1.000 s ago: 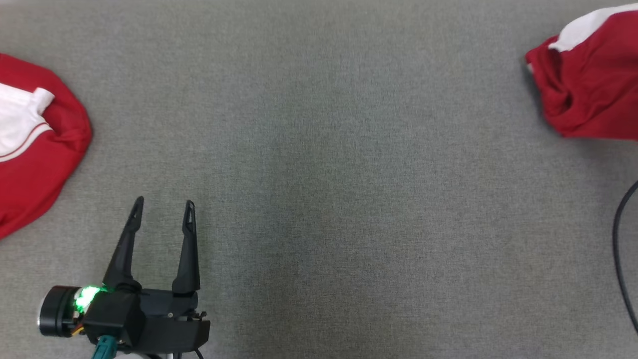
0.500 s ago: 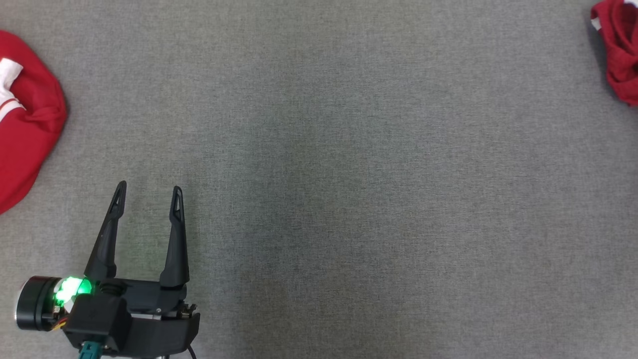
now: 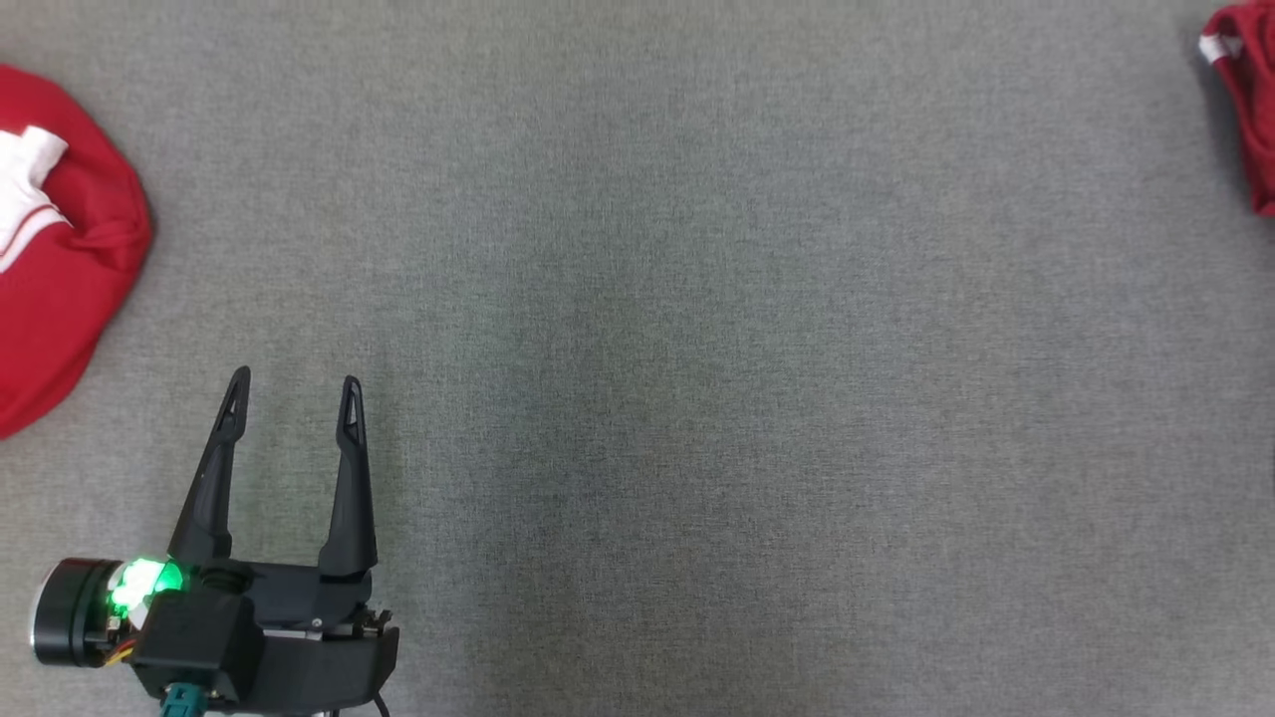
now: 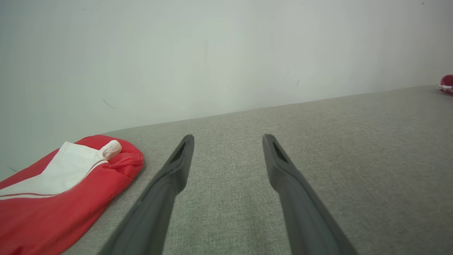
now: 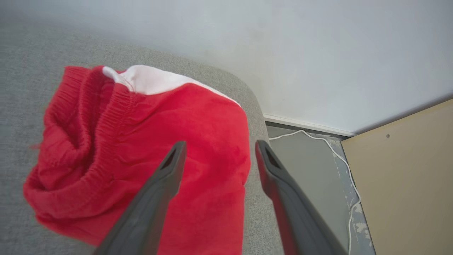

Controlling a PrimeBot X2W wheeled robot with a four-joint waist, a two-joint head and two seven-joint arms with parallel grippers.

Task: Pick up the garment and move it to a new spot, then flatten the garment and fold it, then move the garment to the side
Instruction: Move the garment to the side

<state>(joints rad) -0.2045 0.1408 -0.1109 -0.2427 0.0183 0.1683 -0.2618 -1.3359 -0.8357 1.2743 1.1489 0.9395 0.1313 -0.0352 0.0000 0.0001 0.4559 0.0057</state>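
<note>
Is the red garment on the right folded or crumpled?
Crumpled: the red garment lies in a rumpled heap, not laid flat.

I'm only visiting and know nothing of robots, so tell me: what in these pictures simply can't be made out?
Left red garment: cut off by the head view's left edge, so its full shape is unknown.
Right red garment: a mere sliver at the head view's right edge, and a tiny speck in the left wrist view.
Right gripper: the right wrist view cannot settle whether its fingers touch that garment.
</note>
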